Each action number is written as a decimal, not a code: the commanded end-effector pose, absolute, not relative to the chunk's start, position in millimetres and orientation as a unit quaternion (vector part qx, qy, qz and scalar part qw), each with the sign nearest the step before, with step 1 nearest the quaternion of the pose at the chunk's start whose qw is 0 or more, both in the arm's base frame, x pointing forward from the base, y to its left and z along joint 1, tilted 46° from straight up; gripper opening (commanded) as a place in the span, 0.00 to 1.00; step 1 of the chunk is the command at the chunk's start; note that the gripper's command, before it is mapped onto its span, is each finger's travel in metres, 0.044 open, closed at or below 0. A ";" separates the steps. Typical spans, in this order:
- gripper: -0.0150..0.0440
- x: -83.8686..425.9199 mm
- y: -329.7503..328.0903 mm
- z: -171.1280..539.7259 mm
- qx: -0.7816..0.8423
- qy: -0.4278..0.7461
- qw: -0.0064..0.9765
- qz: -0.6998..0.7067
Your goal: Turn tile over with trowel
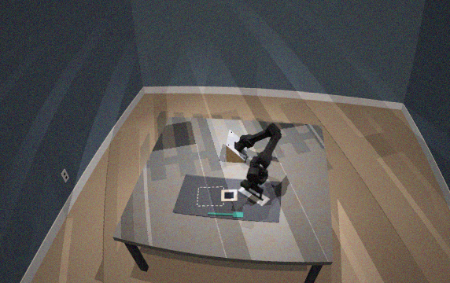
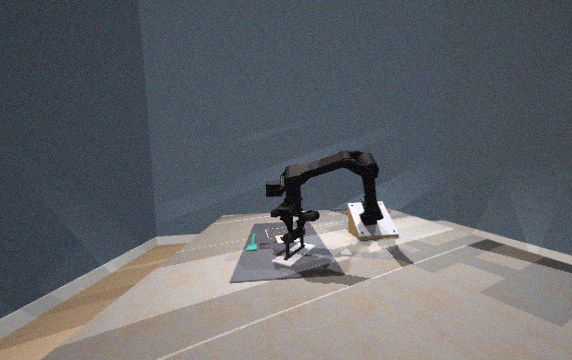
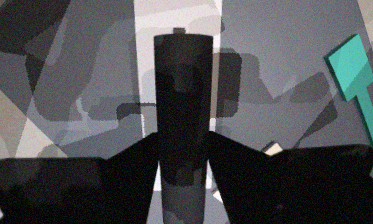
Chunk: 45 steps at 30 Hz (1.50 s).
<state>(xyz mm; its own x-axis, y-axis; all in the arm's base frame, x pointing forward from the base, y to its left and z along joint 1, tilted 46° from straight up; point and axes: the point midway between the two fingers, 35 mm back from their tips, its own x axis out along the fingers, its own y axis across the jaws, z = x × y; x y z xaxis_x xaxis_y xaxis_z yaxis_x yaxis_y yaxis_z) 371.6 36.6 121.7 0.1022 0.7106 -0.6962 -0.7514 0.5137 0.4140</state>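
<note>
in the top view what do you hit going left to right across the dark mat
white dashed outline on the mat → cream square tile with a dark centre, marked side up → white flat rectangular block with the gripper's black fingers over it; the green trowel below overlaps the first two, so it's left out

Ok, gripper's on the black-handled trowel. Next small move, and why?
I'd ease the white blade toward the tile, edge low. The gripper is shut on the black handle, the tile's dark square faces up, and a gap separates blade from tile.
</note>
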 end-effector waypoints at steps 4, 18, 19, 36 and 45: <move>0.47 372.1 37.6 121.5 -0.101 0.399 0.735 0.538; 0.70 372.1 37.6 121.5 -0.102 0.398 0.735 0.539; 0.71 372.1 37.6 121.5 -0.102 0.398 0.735 0.539; 0.71 372.1 37.6 121.5 -0.102 0.398 0.735 0.539; 0.71 367.4 5.5 152.3 -0.110 0.394 0.734 0.543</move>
